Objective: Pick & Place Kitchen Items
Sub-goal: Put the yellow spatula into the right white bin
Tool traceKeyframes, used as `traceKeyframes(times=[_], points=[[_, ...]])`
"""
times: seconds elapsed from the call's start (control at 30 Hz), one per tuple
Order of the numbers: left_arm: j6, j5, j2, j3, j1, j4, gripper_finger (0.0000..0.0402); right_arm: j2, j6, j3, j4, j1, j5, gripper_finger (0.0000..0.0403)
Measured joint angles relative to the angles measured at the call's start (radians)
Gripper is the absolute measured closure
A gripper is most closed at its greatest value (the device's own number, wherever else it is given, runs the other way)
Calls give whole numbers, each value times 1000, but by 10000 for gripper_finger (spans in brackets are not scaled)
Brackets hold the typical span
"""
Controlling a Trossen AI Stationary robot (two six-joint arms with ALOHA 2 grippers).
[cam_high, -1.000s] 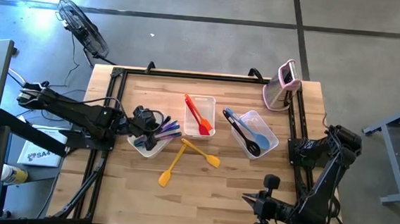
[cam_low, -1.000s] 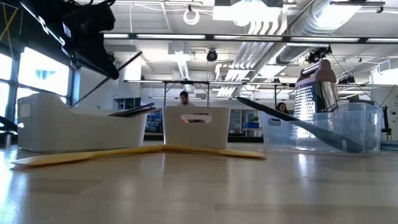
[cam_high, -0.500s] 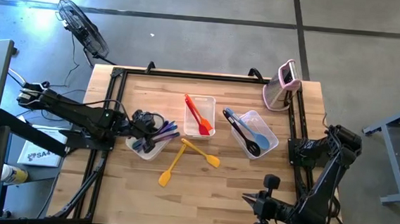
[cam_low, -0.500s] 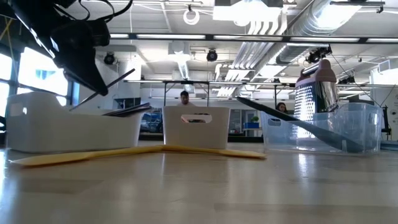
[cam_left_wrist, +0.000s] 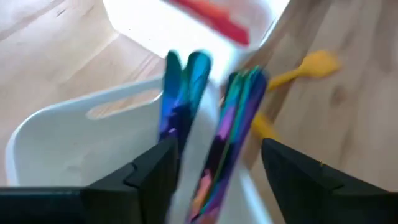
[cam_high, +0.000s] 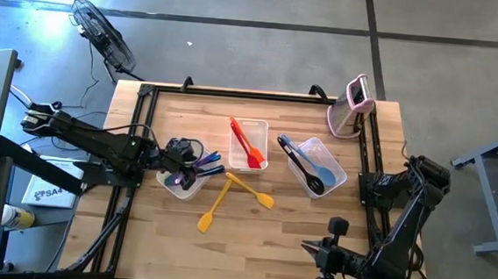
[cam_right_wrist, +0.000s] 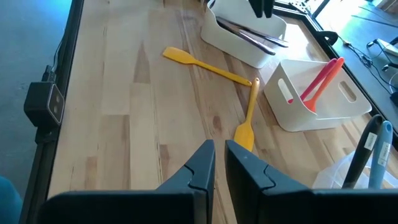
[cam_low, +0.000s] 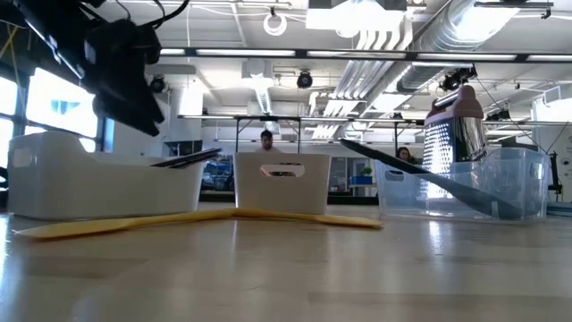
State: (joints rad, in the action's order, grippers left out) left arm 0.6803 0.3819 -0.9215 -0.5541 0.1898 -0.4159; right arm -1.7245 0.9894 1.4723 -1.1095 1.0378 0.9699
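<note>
Above the left tub [cam_high: 178, 180], the left gripper [cam_high: 180, 159] is standing wide and empty over sorted purple utensils [cam_high: 202, 162], while two yellow spatulas [cam_high: 232, 196] are lying unsorted on the table.

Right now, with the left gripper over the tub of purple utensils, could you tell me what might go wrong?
1. The left gripper hangs open just above the purple utensils, whose handles jut over the left tub rim; it could snag them on withdrawing.
2. The tub is light and might get dragged.
</note>
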Motion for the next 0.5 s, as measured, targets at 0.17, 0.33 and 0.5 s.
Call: traceKeyframes(times=[0.17, 0.33, 0.5], points=[[5, -66, 0, -33, 0, 110, 146, 0, 0, 0, 0, 0, 0, 374], [17, -182, 0, -122, 0, 180, 142, 0, -10, 0, 0, 0, 0, 374], [58, -219, -31, -216, 47, 179, 142, 0, -49, 0, -4, -2, 1, 374]])
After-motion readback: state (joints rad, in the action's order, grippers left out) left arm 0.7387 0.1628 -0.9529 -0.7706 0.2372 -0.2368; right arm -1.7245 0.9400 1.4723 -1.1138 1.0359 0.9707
